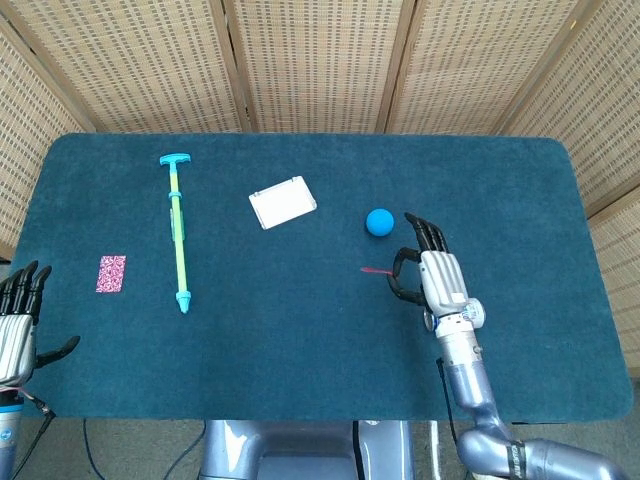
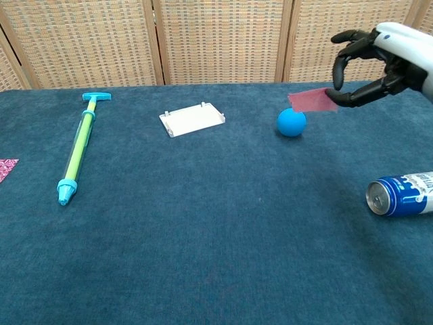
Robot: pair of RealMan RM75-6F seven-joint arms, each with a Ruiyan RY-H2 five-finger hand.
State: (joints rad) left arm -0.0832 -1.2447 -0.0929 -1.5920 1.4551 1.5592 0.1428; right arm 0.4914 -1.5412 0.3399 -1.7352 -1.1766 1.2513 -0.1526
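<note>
The right robot hand (image 2: 379, 61) pinches a small red card (image 2: 311, 101) by one edge, held up over the worktop (image 1: 300, 340) near the blue ball (image 2: 291, 122). Best carried level, with the pinch kept firm. The chest view shows a can (image 2: 400, 195), partly hidden under the arm in the head view. The left robot hand (image 1: 18, 320) idles with fingers spread, empty.

The bench (image 1: 300, 330) is covered in dark teal carpet. On it are laid a green syringe (image 1: 179, 232), a white tray (image 1: 283, 202), a blue ball (image 1: 379, 222), a patterned card (image 1: 111, 274) and a tipped can (image 2: 402, 193).
</note>
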